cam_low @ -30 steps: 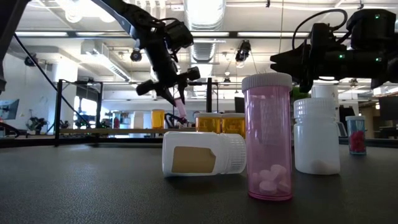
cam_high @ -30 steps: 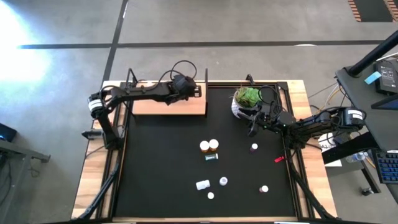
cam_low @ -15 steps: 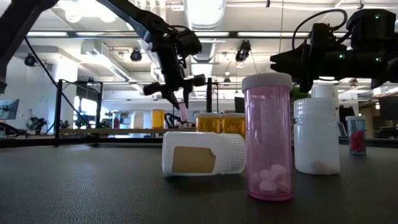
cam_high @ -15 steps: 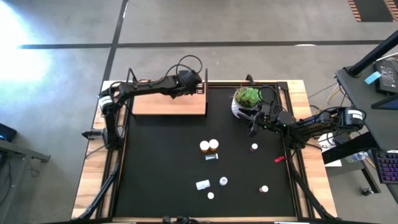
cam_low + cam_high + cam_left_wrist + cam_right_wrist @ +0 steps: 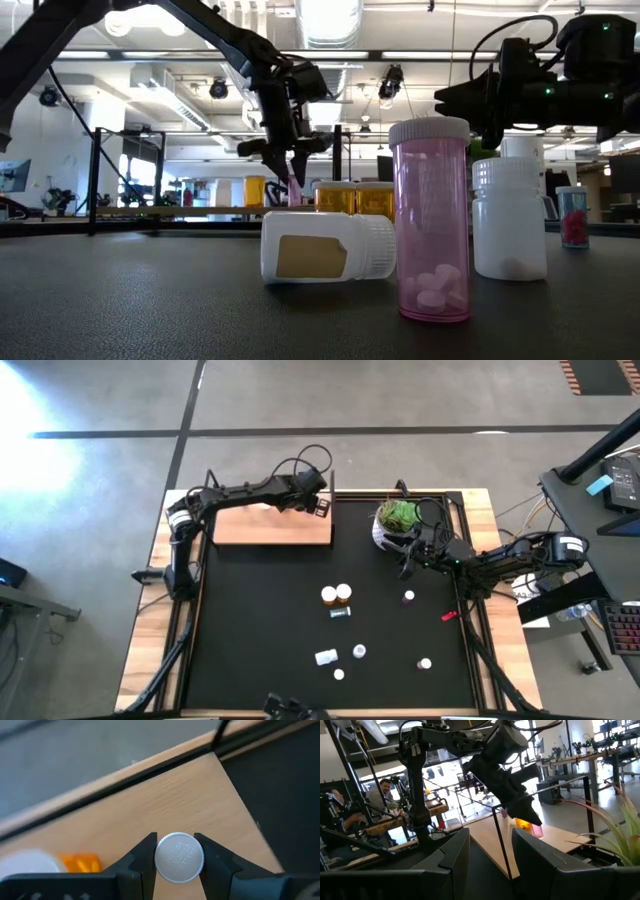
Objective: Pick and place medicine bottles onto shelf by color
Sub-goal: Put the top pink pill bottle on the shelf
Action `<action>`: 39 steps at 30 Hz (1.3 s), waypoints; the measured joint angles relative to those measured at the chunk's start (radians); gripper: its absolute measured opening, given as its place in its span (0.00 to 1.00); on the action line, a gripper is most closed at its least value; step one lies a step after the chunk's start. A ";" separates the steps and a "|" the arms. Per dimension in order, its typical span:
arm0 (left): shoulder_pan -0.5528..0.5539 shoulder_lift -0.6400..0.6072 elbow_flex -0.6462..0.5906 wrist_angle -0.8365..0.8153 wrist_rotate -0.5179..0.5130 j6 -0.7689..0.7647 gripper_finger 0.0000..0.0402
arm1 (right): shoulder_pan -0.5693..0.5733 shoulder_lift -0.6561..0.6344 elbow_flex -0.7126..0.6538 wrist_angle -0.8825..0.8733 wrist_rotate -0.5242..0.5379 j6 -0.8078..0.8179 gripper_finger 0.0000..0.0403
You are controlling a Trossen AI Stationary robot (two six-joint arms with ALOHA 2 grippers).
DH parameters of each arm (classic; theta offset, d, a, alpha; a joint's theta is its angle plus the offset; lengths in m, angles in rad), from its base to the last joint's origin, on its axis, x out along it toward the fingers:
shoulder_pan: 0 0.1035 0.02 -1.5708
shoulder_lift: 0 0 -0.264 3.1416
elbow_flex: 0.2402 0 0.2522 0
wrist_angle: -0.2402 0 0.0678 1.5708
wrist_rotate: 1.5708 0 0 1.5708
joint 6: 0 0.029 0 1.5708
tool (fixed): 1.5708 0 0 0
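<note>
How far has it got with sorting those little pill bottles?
Done: at least one orange bottle already stands on the shelf. In hand: the left gripper holds a white-capped, pinkish bottle over the shelf's corner. Left: about eight bottles remain on the black mat. The right gripper waits open beside the plant pot, holding nothing.

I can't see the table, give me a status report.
Left gripper shut on pink bottle over shelf. Right gripper open, idle by plant.
</note>
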 joint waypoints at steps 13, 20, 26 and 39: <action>0.004 0.000 -0.009 0.051 0.041 0.339 0.26 | 0.000 0.000 0.000 -0.015 0.000 0.000 0.35; 0.025 -0.001 -0.020 0.053 0.108 0.407 0.26 | 0.000 0.000 0.000 -0.015 0.000 0.000 0.34; 0.035 -0.001 -0.020 0.053 0.111 0.416 0.26 | 0.000 0.000 0.000 -0.015 0.000 0.000 0.35; 0.043 -0.002 -0.034 0.044 0.127 0.424 0.34 | 0.000 0.000 0.000 -0.015 0.000 0.000 0.34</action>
